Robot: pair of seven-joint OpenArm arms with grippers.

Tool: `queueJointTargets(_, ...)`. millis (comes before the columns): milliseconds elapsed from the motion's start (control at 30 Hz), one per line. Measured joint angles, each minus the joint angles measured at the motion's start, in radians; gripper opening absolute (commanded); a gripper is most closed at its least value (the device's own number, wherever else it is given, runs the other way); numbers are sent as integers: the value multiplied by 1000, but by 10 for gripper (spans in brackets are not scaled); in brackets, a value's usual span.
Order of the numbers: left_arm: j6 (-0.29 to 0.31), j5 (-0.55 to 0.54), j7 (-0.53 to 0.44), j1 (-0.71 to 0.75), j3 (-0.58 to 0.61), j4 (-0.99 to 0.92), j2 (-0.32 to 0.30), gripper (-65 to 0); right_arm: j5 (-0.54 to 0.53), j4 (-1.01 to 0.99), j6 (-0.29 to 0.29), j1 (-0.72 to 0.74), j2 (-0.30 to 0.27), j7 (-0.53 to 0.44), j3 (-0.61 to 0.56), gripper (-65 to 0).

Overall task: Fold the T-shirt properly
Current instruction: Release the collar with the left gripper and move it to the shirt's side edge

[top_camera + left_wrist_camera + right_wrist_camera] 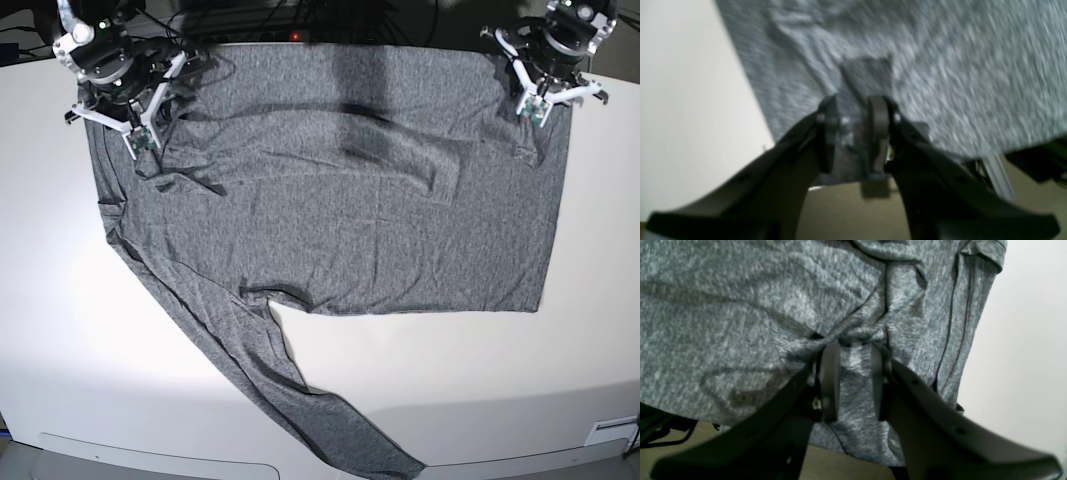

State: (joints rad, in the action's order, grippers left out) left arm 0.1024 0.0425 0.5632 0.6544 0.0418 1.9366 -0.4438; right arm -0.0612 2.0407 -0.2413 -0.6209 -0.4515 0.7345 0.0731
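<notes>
Base view: shirt (340, 190) spread on table (60, 320), one sleeve trailing.
Left gripper (853, 133): part open above shirt's edge.
Right gripper (855, 383): part open above bunched edge.
Handling: soft, limp, light; likely sags, so hold corners.

Glossy white table (80, 330), tan floor (840, 213)

Left gripper (855, 133) and right gripper (855, 380) are each part open above T-shirt (330, 200) fabric at its far corners.
</notes>
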Motion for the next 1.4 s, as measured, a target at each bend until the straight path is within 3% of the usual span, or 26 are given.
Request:
queueJointTargets(100, -6, 58, -1, 2, 0, 65, 1, -491, 0, 0, 0, 0, 0, 0, 0, -485)
queueJointTargets(200, -85, 82, -5, 2, 1, 131, 0, -491, 5, 0, 1, 0, 0, 0, 0, -485)
queueJointTargets(267, -107, 84, -3, 2, 0, 162, 0, -491, 5, 0, 1, 0, 1, -1, 0, -485)
queueJointTargets(400, -108, 84, -97, 2, 0, 183, 1, -491, 5, 1, 1, 8, 18, -15, 0, -485)
queueJointTargets(567, -111, 84, -221, 2, 0, 184, 6, -491, 32, 1, -1, 57, 91, -60, -1, -485)
queueJointTargets(700, -107, 84, -212, -25, 0, 184, 7, -491, 57, 1, 1, 157, 134, -59, 0, -485)
queueJointTargets(967, -103, 77, -27, -265, 2, 184, 9, -491, 58, 1, 1, 319, 152, -59, 0, -485)
queueJointTargets(1200, -103, 68, -40, -526, 3, 158, 9, -491, 55, 2, 0, 370, 153, -60, 0, -485)
queueJointTargets(1400, -108, 43, -101, -715, 3, -52, 9, -491, 55, 1, 0, 367, 153, -53, 0, -485)
